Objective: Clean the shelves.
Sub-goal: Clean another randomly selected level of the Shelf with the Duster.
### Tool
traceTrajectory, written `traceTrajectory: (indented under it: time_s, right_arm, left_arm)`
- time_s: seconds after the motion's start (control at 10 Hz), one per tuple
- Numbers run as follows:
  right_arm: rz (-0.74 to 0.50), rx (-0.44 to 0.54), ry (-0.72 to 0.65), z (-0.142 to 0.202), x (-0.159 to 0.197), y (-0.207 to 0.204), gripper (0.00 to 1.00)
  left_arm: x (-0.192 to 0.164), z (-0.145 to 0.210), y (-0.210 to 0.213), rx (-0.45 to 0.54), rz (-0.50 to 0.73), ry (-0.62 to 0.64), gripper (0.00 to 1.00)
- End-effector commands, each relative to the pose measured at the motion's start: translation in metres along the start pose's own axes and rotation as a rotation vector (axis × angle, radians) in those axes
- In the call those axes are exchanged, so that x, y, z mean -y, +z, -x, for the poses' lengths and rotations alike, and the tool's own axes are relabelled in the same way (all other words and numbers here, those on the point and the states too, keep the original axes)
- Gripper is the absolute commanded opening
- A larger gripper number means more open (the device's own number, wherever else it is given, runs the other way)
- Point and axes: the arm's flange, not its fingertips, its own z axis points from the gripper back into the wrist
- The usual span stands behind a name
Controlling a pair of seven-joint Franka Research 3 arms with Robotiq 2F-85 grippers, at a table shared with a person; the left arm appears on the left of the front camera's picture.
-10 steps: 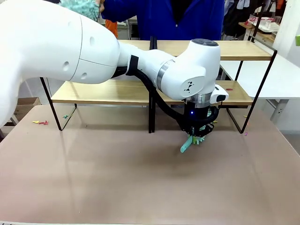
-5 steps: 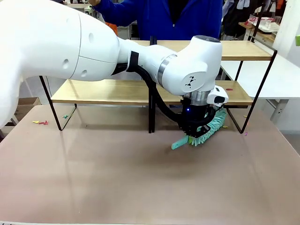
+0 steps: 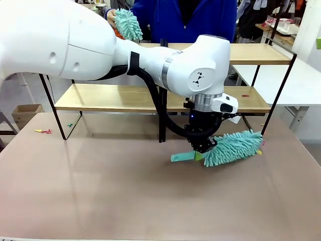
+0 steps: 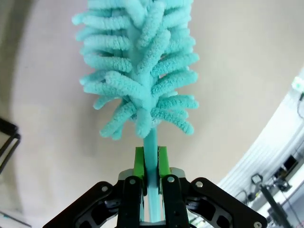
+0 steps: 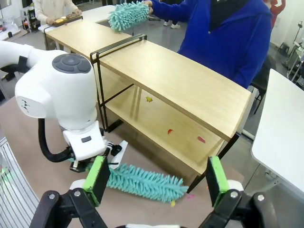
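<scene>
Shelves (image 3: 110,98), long axis left-right at table (image 3: 75,196) far edge; L gripper (image 4: 151,156) tight on duster (image 3: 235,146) handle, R gripper (image 5: 156,178) wide.

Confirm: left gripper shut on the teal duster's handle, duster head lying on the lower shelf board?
No: the left gripper is shut on the handle of the teal duster, but its head is over the table in front of the shelves, not on the lower board; the right wrist view shows it.

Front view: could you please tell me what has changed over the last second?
The left gripper turned, swinging its teal duster out toward picture right; the person's duster came back into view, top left. The grip on the handle and the shelves stayed put.
</scene>
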Motion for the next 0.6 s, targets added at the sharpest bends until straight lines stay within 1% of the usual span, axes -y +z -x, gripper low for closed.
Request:
traceTrajectory:
  time_s: [0.0, 0.2, 0.3, 0.5]
  right_arm:
    - [0.001, 0.002, 0.004, 0.000, 0.000, 0.001, 1.00]
    - [0.001, 0.002, 0.004, 0.000, 0.000, 0.001, 1.00]
    - [0.001, 0.002, 0.004, 0.000, 0.000, 0.001, 1.00]
    - [0.001, 0.002, 0.004, 0.000, 0.000, 0.001, 1.00]
  left_arm:
    - [0.017, 0.031, -0.009, -0.024, 0.057, -0.105, 0.13]
    - [0.032, 0.037, -0.017, -0.078, 0.100, -0.228, 0.13]
    - [0.037, 0.042, -0.012, -0.068, 0.142, -0.277, 0.13]
    - [0.040, 0.058, 0.005, 0.039, 0.149, -0.244, 0.13]
